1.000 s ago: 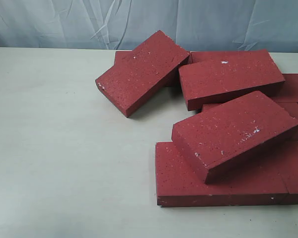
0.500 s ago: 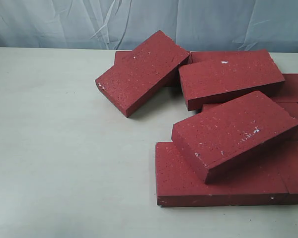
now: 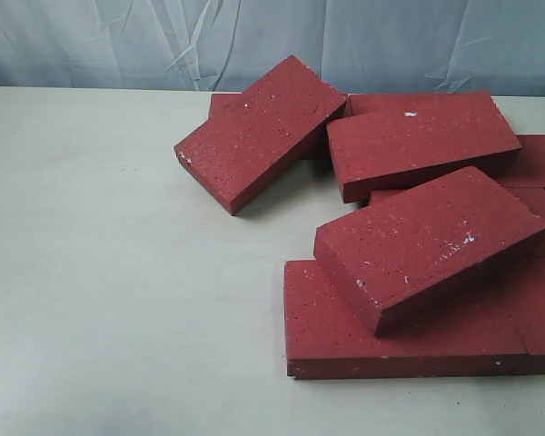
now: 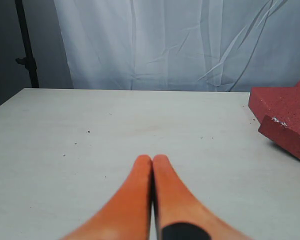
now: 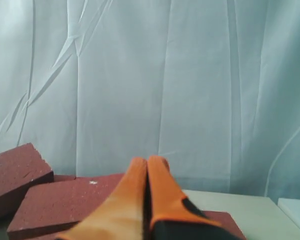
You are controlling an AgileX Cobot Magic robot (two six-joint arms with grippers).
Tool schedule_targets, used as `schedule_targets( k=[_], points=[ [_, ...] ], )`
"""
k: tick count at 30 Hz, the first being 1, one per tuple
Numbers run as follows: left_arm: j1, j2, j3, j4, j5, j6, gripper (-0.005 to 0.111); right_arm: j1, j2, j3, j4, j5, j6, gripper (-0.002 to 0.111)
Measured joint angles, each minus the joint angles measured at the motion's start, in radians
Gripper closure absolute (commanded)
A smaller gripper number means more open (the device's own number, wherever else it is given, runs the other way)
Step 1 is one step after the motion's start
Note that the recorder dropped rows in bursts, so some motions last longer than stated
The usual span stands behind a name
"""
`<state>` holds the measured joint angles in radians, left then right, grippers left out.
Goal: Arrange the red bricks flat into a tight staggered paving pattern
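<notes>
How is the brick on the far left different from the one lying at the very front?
The left brick is turned diagonally; the front brick runs straight across the exterior view. The left brick seems propped on a brick behind; the front brick lies flat on the table. The front brick bears a third brick; the left brick bears nothing. Both are dark red, speckled and alike in shape.

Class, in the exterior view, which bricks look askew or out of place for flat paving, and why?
The nearest upper brick lies tilted across the flat bricks beneath it. The leftmost brick sits skewed and raised at its far end. Neither lies flat.
</notes>
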<state>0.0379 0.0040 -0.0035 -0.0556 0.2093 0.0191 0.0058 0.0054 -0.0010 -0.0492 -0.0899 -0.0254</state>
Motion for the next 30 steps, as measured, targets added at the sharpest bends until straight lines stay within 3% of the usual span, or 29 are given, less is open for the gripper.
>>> schedule_targets(
  k=[20,30],
  points=[
    [0.000,0.000,0.000,0.000,0.000,0.000,0.107,0.000,0.000,-0.002,0.000,-0.053,0.000,0.109],
    [0.000,0.000,0.000,0.000,0.000,0.000,0.107,0.000,0.072,-0.146,0.000,0.047,0.000,0.109]
  ],
)
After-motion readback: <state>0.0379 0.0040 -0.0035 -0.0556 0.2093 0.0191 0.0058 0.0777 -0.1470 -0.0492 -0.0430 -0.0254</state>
